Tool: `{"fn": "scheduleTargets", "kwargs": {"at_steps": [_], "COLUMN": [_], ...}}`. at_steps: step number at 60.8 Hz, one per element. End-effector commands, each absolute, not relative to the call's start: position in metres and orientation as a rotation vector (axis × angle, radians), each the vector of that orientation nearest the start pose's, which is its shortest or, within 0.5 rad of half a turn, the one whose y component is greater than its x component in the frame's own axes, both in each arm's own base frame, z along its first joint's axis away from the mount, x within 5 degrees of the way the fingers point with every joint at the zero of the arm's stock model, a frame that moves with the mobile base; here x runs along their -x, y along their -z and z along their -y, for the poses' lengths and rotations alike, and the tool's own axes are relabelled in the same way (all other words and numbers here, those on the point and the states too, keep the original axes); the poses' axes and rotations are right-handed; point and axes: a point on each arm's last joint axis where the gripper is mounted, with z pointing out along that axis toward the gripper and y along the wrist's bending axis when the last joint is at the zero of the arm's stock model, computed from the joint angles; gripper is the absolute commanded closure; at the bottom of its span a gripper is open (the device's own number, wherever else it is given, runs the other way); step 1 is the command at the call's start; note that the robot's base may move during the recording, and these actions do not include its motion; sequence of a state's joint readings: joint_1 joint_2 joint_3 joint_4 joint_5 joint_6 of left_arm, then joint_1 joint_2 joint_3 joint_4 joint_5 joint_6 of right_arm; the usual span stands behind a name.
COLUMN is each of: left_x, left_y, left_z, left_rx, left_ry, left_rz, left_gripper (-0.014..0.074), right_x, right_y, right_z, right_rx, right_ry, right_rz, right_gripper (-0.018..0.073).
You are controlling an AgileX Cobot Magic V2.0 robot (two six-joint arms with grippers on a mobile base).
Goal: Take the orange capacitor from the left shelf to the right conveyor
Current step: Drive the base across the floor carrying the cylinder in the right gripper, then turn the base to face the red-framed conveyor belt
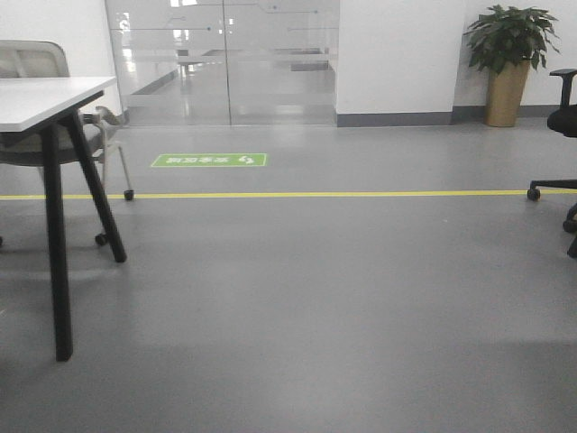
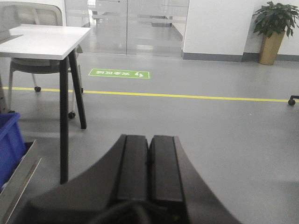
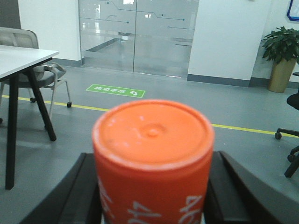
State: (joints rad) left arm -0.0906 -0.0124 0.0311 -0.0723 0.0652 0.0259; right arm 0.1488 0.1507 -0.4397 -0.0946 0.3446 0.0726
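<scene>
Slip risk: orange capacitor [image 3: 153,154] clamped between right gripper [image 3: 153,189] jaws, smooth-sided, liable to twist loose on fast swing. Right conveyor unseen, misplacement possible. Left gripper [image 2: 149,161] jaws closed, empty.

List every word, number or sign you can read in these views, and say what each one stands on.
On the orange capacitor: white print on its side, cut off at the picture's lower edge; no full text can be read.
On the green floor sign: white characters, upside down from here, too blurred to read.
Nothing else bears legible text.
</scene>
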Motion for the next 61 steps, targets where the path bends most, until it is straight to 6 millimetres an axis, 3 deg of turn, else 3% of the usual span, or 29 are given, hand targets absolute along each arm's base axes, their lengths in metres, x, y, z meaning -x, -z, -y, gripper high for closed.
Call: {"fn": "scheduleTargets", "kwargs": {"at_steps": [1, 61], "left_x": [-0.055, -0.055], "left_y": [-0.2077, -0.2077], "left_z": [0.0049, 0.0048], "left_rx": [-0.029, -0.028], "left_ry": [0.113, 0.112], "left_rz": [-1.463, -1.463], "left_gripper": [0.0723, 0.0723], "right_x": [-0.0407, -0.0409], "right_y": [-0.3359, -0.3354], "right_z": [-0.0034, -0.0034], "right_rx": [0.106, 0.106], "right_ry": [-0.069, -0.069], "right_rz": [-1.424, -1.426], "right_gripper": [0.0471, 0.0471]}}
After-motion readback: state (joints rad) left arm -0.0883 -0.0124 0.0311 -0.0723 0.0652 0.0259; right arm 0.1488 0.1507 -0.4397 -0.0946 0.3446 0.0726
